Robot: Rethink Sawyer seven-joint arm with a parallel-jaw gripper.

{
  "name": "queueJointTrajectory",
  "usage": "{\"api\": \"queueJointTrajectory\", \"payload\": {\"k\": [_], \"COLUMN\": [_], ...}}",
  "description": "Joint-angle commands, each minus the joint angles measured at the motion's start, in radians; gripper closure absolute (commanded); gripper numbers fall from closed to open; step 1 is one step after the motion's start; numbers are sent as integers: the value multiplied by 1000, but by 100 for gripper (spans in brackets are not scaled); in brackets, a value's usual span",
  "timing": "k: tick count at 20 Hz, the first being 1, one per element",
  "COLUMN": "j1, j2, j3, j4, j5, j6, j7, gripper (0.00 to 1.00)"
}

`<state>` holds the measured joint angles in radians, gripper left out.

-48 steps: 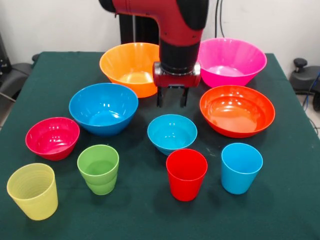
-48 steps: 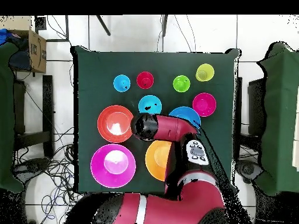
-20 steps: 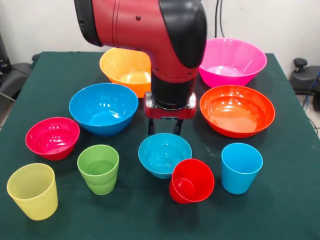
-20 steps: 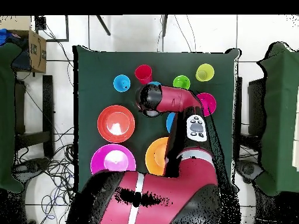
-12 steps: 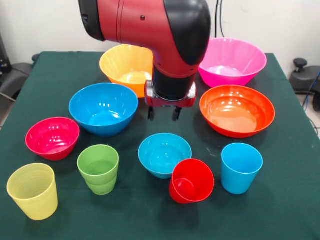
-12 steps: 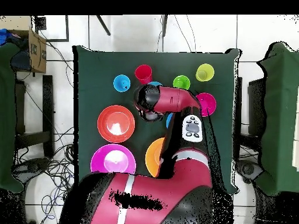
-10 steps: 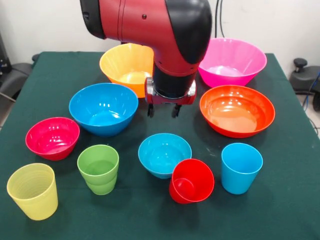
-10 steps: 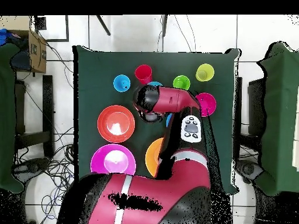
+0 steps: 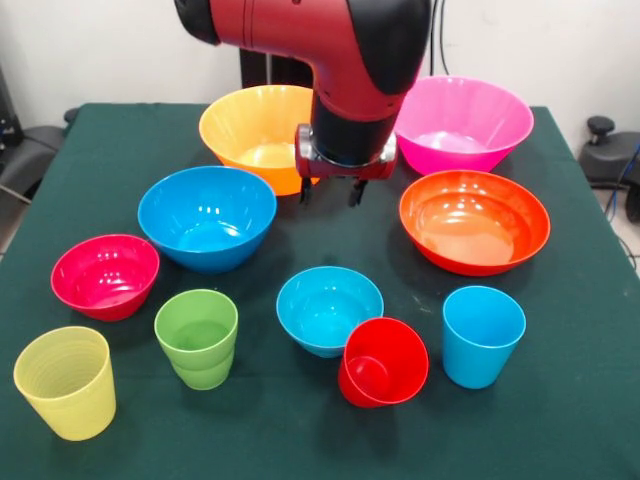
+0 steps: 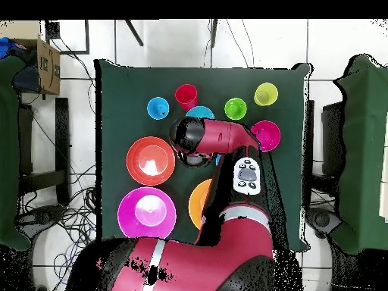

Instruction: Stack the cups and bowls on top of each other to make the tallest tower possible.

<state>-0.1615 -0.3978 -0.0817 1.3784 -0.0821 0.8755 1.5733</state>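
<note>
The fingers (image 9: pixel 305 192) stood apart, empty, as the gripper (image 9: pixel 329 193) hung above the table (image 9: pixel 560 400), while the red cup (image 9: pixel 383 362) lay tipped against the small light blue bowl (image 9: pixel 329 308).

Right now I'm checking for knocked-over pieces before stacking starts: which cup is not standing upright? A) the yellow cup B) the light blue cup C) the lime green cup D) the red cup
D: the red cup is tipped, its mouth turned toward the camera, leaning against the small light blue bowl, while the yellow, lime green and light blue cups stand upright.
</note>
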Motion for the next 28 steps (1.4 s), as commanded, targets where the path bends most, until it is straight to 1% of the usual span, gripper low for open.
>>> {"api": "queueJointTrajectory", "payload": {"k": [1, 5, 8, 9, 10, 11, 12, 14, 15, 18, 21, 25, 28], "j1": [20, 17, 6, 4, 2, 1, 1, -2, -5, -15, -21, -29, -35], "j2": [-54, -74, -81, -69, -70, -54, -55, -40, -29, -27, -15, 2, 13], "j3": [109, 113, 129, 135, 139, 143, 145, 149, 151, 167, 172, 175, 178], "j4": [40, 25, 32, 1, 4, -34, -34, -71, -92, -87, -105, -121, -133], "j5": [28, 37, 53, 59, 62, 64, 64, 62, 58, 47, 27, 11, 9], "j6": [18, 38, 6, 6, -5, -4, -14, -21, -35, -114, -182, -233, -251], "j7": [75, 73, 73, 75, 73, 72, 71, 63, 55, 31, 27, 20, 10], "gripper": [0, 0, 0, 0, 0, 0, 0, 0, 0, 0, 0, 0, 0]}}
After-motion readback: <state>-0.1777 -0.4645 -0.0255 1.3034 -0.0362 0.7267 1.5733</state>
